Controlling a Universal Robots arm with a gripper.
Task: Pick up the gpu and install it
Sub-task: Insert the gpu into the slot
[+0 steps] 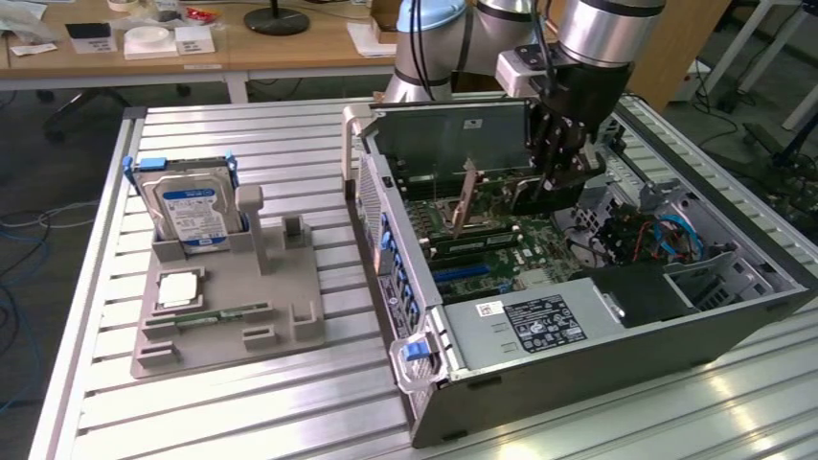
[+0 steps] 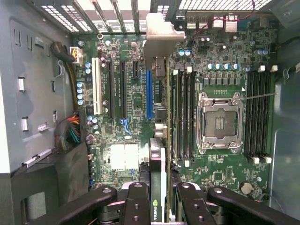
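The gpu appears edge-on in the wrist view, a thin dark card with a green logo near my fingers and a silver bracket at its far end. My gripper is shut on it, one finger on each side. The card hangs upright over the motherboard, between the blue slot and the RAM slots; I cannot tell whether it touches a slot. In the exterior view my gripper reaches down into the open computer case with the dark gpu below it.
A CPU socket lies beside the RAM slots. The power supply fills the near end of the case. At the exterior view's left a grey fixture holds a blue-labelled hard drive and a small RAM stick.
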